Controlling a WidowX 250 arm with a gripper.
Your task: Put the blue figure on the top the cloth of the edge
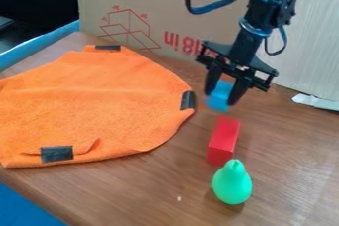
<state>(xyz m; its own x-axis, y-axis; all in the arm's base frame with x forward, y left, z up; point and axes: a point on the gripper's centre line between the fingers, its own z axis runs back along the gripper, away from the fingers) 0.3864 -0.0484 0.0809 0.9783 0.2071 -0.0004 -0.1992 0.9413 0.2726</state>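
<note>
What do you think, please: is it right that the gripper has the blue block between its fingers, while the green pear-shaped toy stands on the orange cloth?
Not quite: the camera view shows the green pear-shaped toy on the wooden tabletop, off the orange cloth. The gripper does have the blue block between its fingers.

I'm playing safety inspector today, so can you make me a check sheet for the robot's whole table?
Surface: brown wooden table, with a tiny white speck.
Job's things: blue block between the gripper's fingers; orange cloth spread out, rumpled near its front edge, with three black patches.
Clutter: red block and green pear-shaped toy, close together.
Gripper: pointing down, closed on the blue block.
Cables: dark cable looping beside the arm.
Surroundings: cardboard with red print stands behind.
</note>
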